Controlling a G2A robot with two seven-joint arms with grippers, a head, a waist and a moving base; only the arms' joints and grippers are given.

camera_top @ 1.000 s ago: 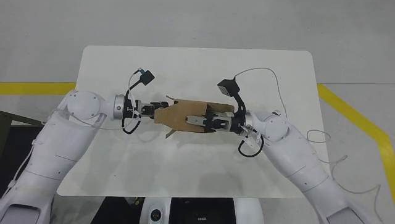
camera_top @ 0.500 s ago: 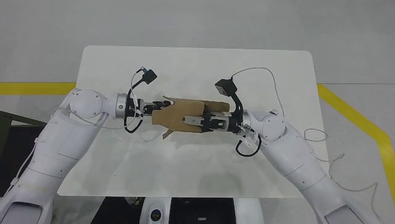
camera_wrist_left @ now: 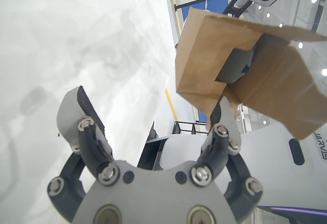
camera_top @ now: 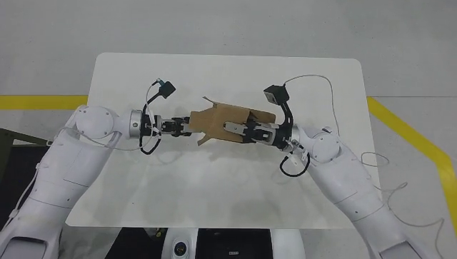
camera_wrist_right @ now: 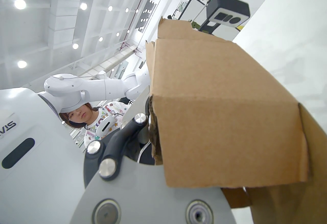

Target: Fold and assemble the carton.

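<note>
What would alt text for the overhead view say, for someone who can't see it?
A brown cardboard carton, half folded with a flap loose, is held above a white table between two white robot arms. The right gripper grips one end; the left gripper, open, sits at the other end.

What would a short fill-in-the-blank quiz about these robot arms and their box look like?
1. The carton is made of brown ____.
2. The table beneath it is ____ in colour.
3. The left gripper beside the carton is ____, fingers spread.
4. Unlike it, the right gripper is ____ on the carton.
Missing words: cardboard; white; open; shut.
</note>
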